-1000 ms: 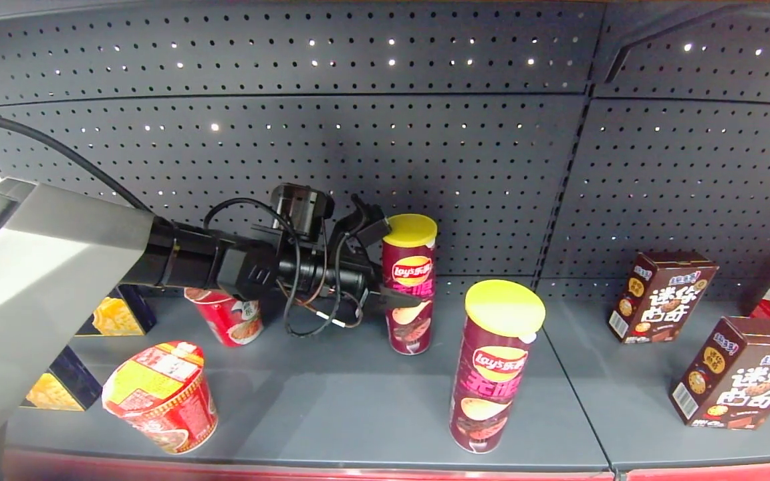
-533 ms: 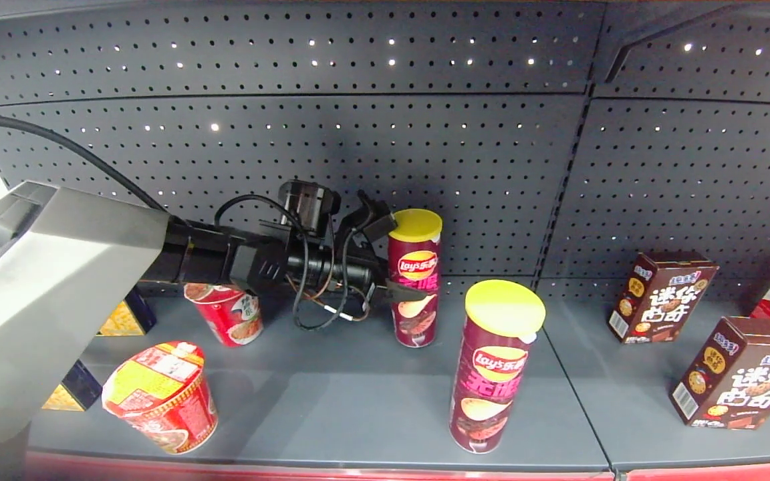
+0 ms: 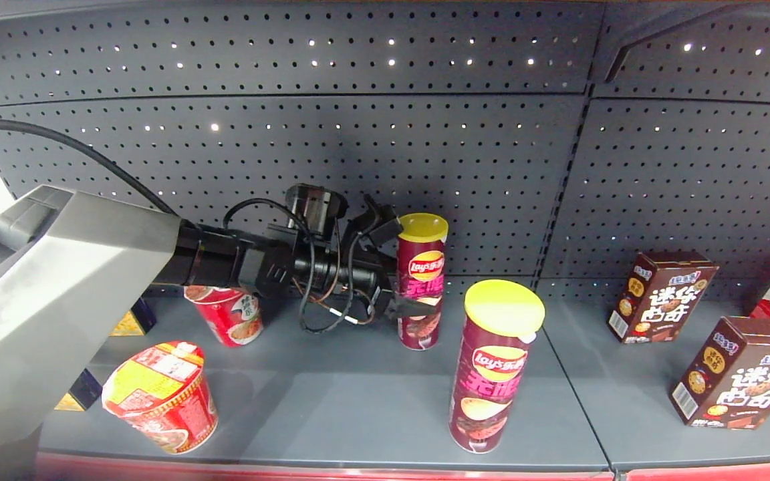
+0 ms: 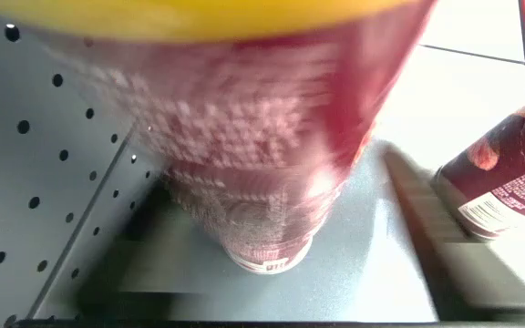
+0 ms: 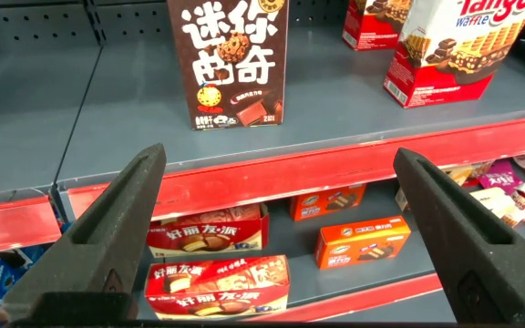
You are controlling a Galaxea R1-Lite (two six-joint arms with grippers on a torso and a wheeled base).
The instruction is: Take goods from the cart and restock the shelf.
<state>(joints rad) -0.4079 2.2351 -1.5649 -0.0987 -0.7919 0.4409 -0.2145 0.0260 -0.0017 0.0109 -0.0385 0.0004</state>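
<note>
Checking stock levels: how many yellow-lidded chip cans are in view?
2. One chip can sits farther back between the left gripper's opening jaws; the front chip can stands free near the shelf edge. None appears hidden.

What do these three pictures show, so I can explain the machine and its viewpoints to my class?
This is a two-armed robot restocking a shop shelf. The wide picture comes from a camera on its head; the other two from cameras on its wrists. In the head view, the left pincer is opening around a tall maroon crisp tube with a yellow lid, towards the back of the grey metal shelf. The left wrist view shows that tube close up. A second such tube stands nearer the front, with two red noodle cups on the left and brown biscuit boxes on the right. The right wrist view shows the right pincer, open and empty, facing boxed goods.
</note>
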